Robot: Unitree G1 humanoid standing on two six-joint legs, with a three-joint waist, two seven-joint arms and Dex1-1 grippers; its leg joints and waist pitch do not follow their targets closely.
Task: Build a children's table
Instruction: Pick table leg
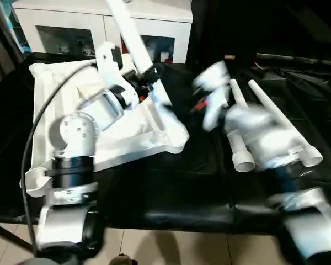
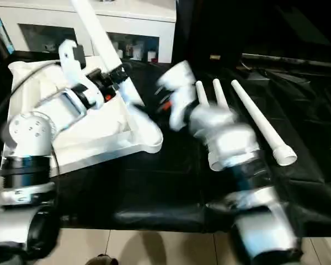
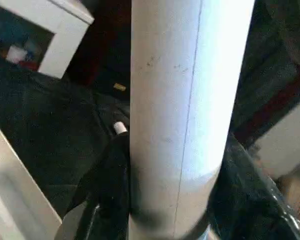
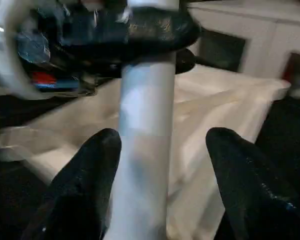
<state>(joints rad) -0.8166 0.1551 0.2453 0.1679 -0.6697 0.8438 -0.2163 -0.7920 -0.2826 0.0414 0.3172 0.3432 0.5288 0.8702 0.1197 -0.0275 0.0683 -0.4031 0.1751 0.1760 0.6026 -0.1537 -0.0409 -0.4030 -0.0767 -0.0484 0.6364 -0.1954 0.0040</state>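
mostly black cloth (image 1: 171,182), white cabinet (image 1: 105,22)

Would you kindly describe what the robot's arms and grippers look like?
Both forearms are silver-white with rounded housings and black joint bands. A black cable loops beside the left arm. The right gripper has two glossy black, rounded fingers; red marks show near each wrist.

Dim room light, black cloth (image 1: 171,165) soaking up detail, white tabletop (image 1: 149,127) near blown out, heavy motion smear over right gripper (image 1: 209,102) and forearm, soft focus on tube leg (image 3: 190,100) pressed close between left gripper (image 3: 165,200) fingers, murky corners
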